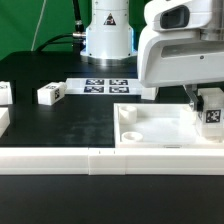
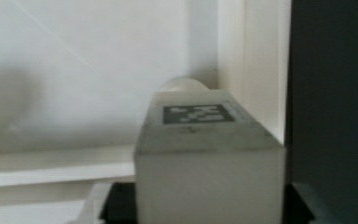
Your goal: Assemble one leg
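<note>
— Where's the small white plastic leg block (image 1: 212, 115) with the tag?
— I see it upright, on the exterior view's right side of the large white square tray-like top (image 1: 150, 135), pinched between the fingers of my two-finger gripper (image 2: 206, 205).

Leg, small white plastic rectangular block (image 1: 213, 116) (image 2: 202, 170): standing upright, taller than wide, showing a square black-and-white marker tag on one face. It is being clamped between the two fingers of the gripper (image 1: 212, 106), hanging at a corner of the large white square tray-like top (image 1: 150, 127), on the exterior view's right. Contact with that top cannot be told.
</note>
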Robot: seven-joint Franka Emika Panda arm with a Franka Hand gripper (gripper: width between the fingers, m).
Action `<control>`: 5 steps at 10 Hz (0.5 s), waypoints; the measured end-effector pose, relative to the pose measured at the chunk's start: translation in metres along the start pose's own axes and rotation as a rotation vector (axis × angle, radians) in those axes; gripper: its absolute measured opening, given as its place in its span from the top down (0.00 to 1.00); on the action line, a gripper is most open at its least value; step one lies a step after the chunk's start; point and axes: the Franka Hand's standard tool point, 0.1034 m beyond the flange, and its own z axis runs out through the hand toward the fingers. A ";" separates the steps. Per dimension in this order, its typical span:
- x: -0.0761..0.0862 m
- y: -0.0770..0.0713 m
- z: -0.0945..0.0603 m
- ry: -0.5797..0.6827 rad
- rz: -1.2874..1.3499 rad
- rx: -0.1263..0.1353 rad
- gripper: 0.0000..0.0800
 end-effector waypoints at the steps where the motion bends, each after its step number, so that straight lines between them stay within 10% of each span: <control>1: 0.000 0.000 0.000 0.001 0.145 -0.002 0.64; 5: 0.006 0.004 -0.001 0.027 0.658 0.013 0.64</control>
